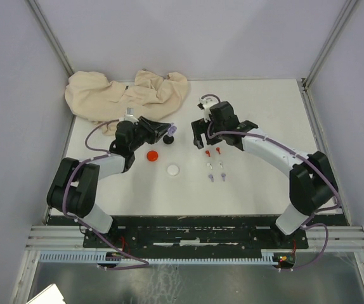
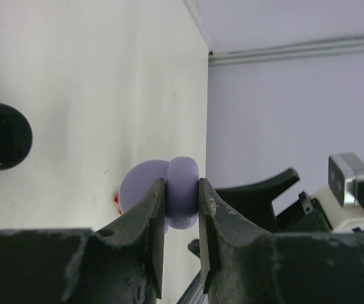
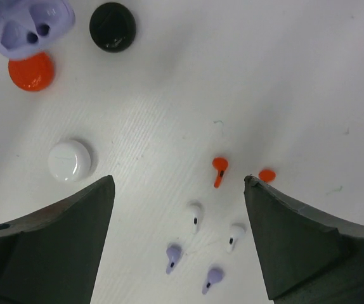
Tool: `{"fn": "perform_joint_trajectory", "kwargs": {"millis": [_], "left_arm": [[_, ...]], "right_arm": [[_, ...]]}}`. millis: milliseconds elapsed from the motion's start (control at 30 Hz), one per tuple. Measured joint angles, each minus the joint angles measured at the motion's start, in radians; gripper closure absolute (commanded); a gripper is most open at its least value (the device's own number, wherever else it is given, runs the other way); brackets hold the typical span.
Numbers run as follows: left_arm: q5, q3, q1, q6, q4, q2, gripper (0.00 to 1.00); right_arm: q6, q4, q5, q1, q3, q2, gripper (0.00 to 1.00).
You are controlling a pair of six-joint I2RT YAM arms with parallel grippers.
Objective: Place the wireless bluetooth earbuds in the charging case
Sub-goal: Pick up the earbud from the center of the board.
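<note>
Near the middle of the white worktop (image 1: 264,190), the left gripper (image 1: 164,132) is clamped on the pale purple charging case (image 2: 183,190), 1 finger pressed to each side. The right wrist view shows the case with its lid open and 2 dark sockets facing up. It is held clear of the worktop.

Just beside the case, toward the near edge, sits a black disc (image 3: 112,26). A red disc (image 3: 32,71) and a white disc (image 3: 70,160) lie nearer still to the near edge, the 3 apart from each other.

Toward the right edge from the discs, 6 earbuds lie loose on the worktop in 3 rows of 2. The red earbuds (image 3: 219,171) are the row closest to the far edge, the white earbuds (image 3: 195,215) are in the middle, and the pale purple earbuds (image 3: 172,256) are closest to the near edge. One red bud shows only its round end at the inner edge of a right finger.

The right gripper (image 3: 179,183) hangs over these rows with its fingers spread wide and nothing between them.

A crumpled beige cloth (image 1: 125,95) lies in the far left corner, well apart from the earbuds.
</note>
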Motion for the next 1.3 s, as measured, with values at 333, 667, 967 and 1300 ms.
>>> {"fn": "perform_joint_trajectory", "kwargs": {"millis": [333, 667, 967, 1300], "left_arm": [[-0.171, -0.179, 0.014, -0.137, 0.153, -0.106, 0.97], [-0.269, -0.249, 0.014, -0.185, 0.213, -0.211, 0.97], [-0.270, -0.258, 0.014, -0.224, 0.225, -0.212, 0.97], [-0.264, -0.267, 0.014, -0.237, 0.245, -0.209, 0.97]], "right_arm": [[0.053, -0.218, 0.087, 0.090, -0.139, -0.146, 0.24], [0.144, -0.267, 0.154, 0.170, -0.219, -0.105, 0.38], [0.171, -0.240, 0.180, 0.172, -0.217, -0.002, 0.47], [0.174, -0.227, 0.184, 0.172, -0.191, 0.070, 0.50]]}}
